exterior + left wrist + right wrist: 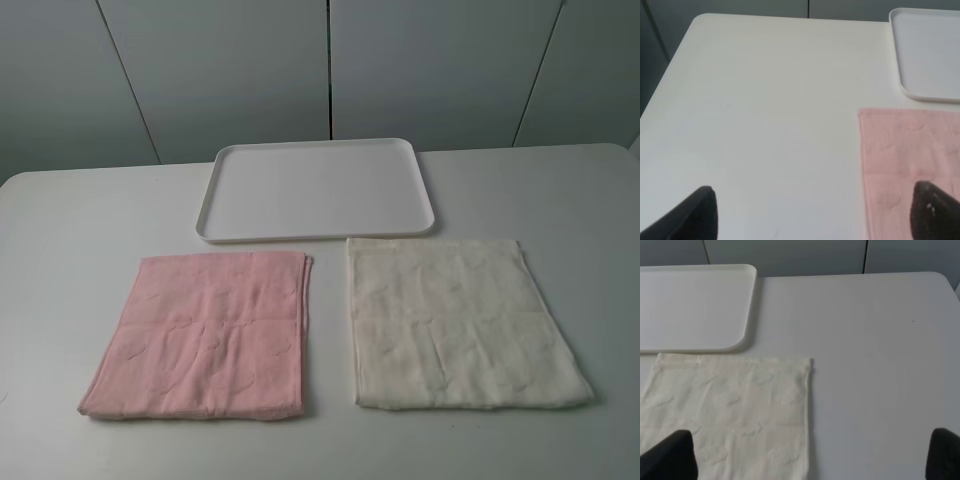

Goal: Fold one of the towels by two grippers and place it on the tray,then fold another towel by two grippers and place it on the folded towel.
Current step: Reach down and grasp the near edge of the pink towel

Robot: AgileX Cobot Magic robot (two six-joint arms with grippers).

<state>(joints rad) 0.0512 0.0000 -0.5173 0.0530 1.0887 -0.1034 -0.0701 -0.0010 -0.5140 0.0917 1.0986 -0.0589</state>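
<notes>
The pink towel (205, 335) lay nearer my left fingers (692, 217) — spread wide, 1 in line with it — while my right fingers (670, 455), equally wide, hung short of the cream towel (735, 410).

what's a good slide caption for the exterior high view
Pink towel and cream towel lie flat side by side in front of an empty white tray

The pink towel (205, 335) is pale pink with a faint embossed pattern. The cream towel (455, 320) is off-white and faintly embossed too. The tray (320, 190) and the bench (60, 260) are plain white. The left end effector (812, 187) and right end effector (811, 431) are black.
</notes>
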